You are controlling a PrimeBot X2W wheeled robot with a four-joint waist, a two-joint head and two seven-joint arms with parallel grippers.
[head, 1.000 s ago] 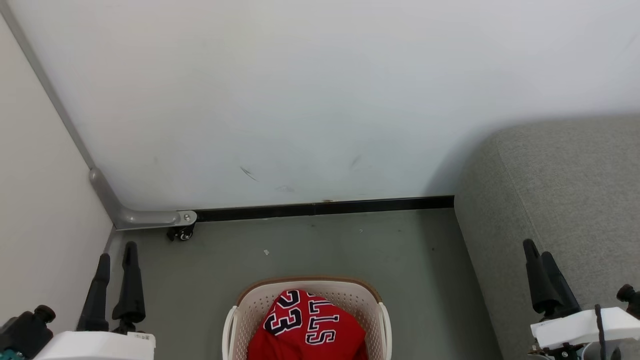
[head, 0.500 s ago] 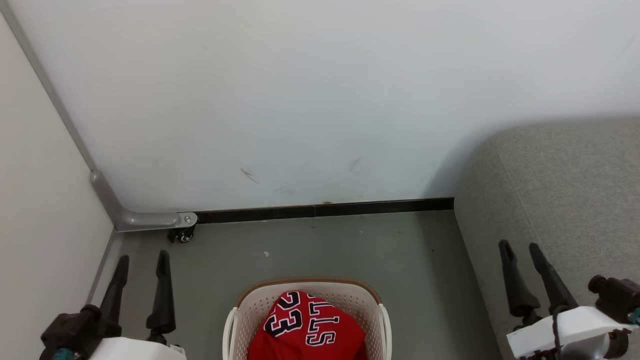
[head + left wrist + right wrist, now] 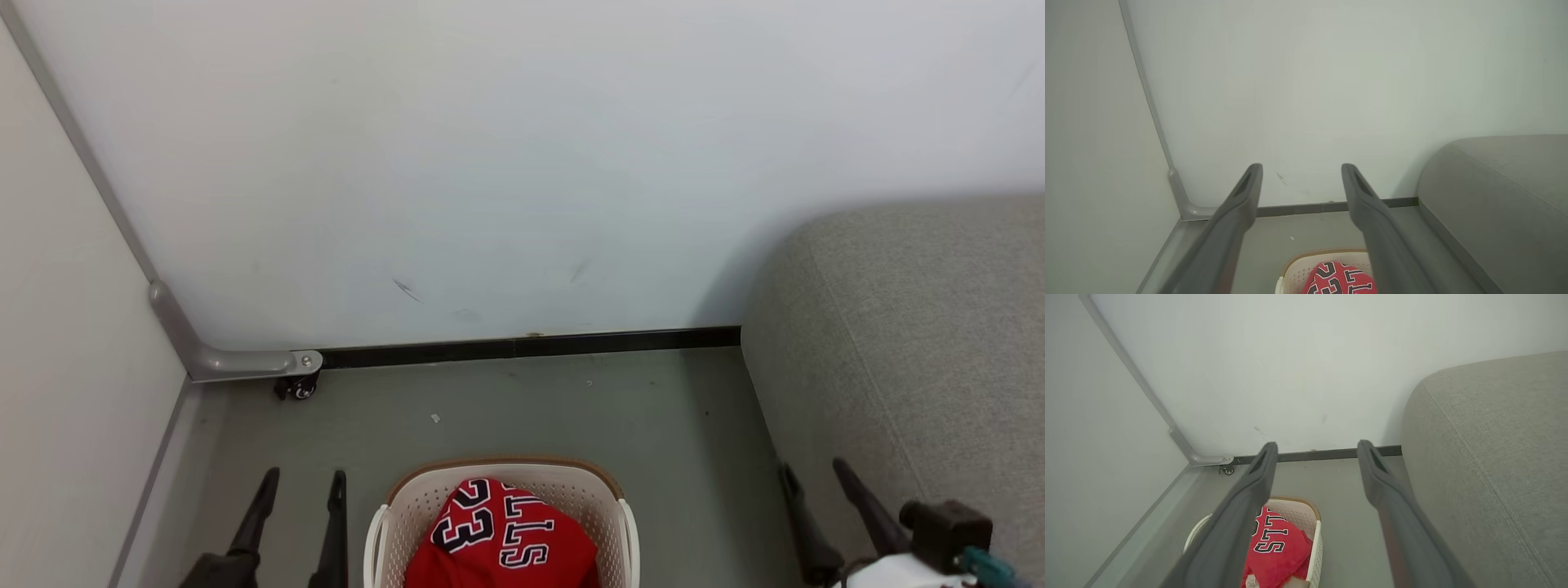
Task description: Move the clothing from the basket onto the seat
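You're at the first reach: the clothing (image 3: 498, 539) lies heaped in the basket (image 3: 506, 463). Left gripper (image 3: 304, 475), left of the basket, and right gripper (image 3: 813, 469), right of it (toward the seat (image 3: 922, 327)), hover spread, empty. Next, dip one onto the cloth.

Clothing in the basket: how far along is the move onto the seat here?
Done: nothing; the jersey lies in the basket and the seat, where visible, carries no clothing. In hand: nothing; the left gripper and right gripper stand open beside the basket. Remaining: grasping, lifting and carrying it across.
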